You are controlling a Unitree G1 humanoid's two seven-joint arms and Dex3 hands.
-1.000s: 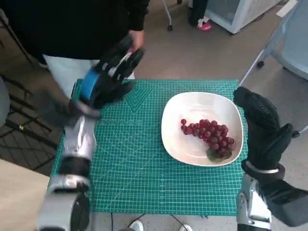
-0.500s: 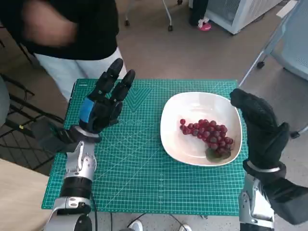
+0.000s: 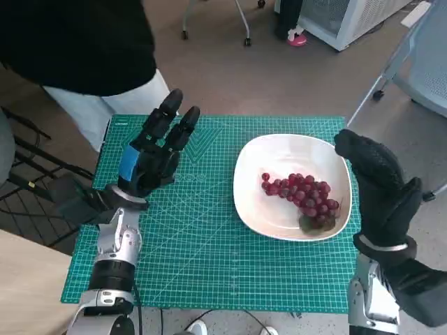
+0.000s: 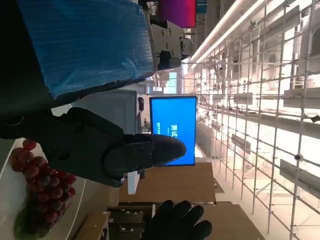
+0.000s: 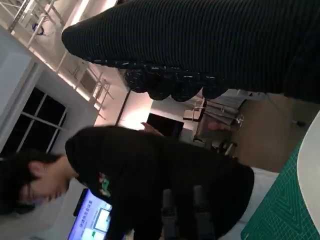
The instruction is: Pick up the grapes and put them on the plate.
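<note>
Red grapes in a loose bunch (image 3: 302, 193) lie inside the white shallow ceramic plate (image 3: 260, 155), toward its right half, with a greenish leaf or stem piece at the bunch's near end. The plate sits on the green gridded cutting mat (image 3: 202, 258) that covers the counter.

Left robot hand (image 3: 150, 157): raised over the mat's left part, fingers extended and apart, holding nothing. Compared with one second ago, it has drawn back from the far edge of the mat, where it was blurred with motion close to a person's hand, and has been nearly steady over the last half second.

Right robot hand (image 3: 380, 188): upright just beside the plate's right rim, holding nothing, fingers loosely extended; position essentially unchanged.

The person in dark top and pale trousers (image 3: 91, 56) stands beyond the mat's far left corner.

Assessment: the placing requirement appears met; both hands are clear of the grapes.
</note>
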